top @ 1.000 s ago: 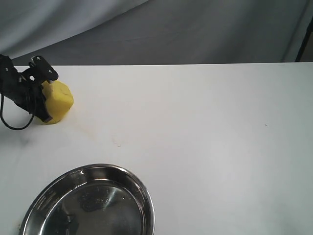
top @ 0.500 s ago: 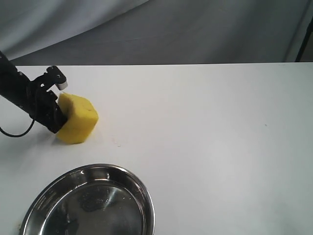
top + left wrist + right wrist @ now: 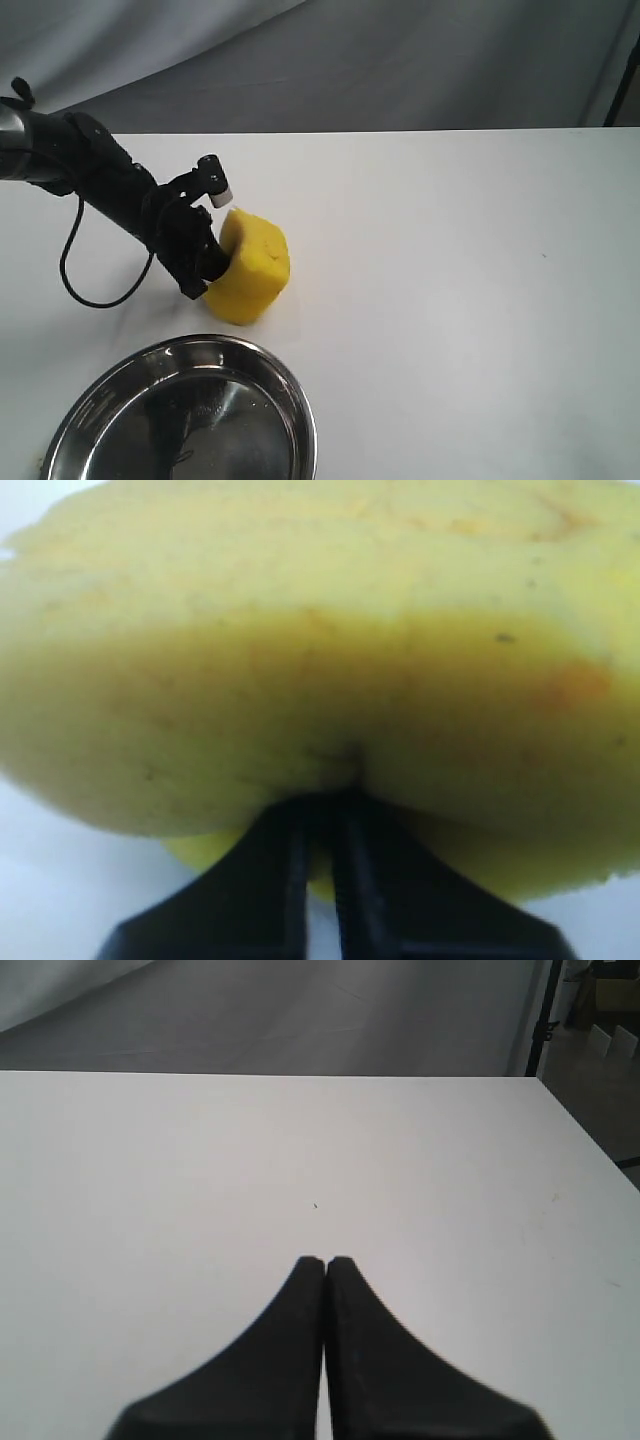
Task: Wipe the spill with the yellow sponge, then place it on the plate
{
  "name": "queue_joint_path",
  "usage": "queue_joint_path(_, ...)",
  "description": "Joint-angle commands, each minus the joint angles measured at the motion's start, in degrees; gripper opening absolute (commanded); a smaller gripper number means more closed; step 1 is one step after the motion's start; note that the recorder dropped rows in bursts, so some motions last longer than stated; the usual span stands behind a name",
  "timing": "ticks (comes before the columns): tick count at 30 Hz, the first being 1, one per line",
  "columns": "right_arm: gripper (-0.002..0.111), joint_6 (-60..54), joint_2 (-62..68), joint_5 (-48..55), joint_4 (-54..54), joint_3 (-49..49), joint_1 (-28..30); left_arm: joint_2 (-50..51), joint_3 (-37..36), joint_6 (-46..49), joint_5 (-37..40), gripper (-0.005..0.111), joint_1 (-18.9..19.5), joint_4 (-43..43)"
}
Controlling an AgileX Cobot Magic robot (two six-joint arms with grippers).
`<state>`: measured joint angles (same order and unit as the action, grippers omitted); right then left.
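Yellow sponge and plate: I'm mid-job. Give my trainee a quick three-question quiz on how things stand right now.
1. True or false: the yellow sponge lies in the plate.
2. The left gripper is: A, open above the plate; B, shut on the yellow sponge; C, shut on nothing.
3. Fill in: the right gripper has its jaws ____ and holds nothing.
Key: 1 false, the sponge is outside the plate's rim; 2 B; 3 shut.
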<state>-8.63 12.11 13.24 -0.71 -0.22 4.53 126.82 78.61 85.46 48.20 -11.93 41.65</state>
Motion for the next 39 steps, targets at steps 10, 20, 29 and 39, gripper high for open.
queue_joint_path(10,0.000,0.0,0.2,-0.5,0.3,0.2,0.2,3.3,-1.0,14.1,-1.7,0.000,-5.3,14.6)
queue_joint_path(20,0.000,0.0,0.2,-0.5,0.3,0.2,0.2,3.3,-1.0,18.2,-14.1,0.000,-5.3,13.0)
queue_joint_path(29,0.000,0.0,0.2,-0.5,0.3,0.2,0.2,3.3,-1.0,12.0,-31.4,0.000,-5.3,9.3)
queue_joint_path(39,0.000,0.0,0.2,-0.5,0.3,0.2,0.2,3.3,-1.0,5.6,-39.2,0.000,-1.6,9.3)
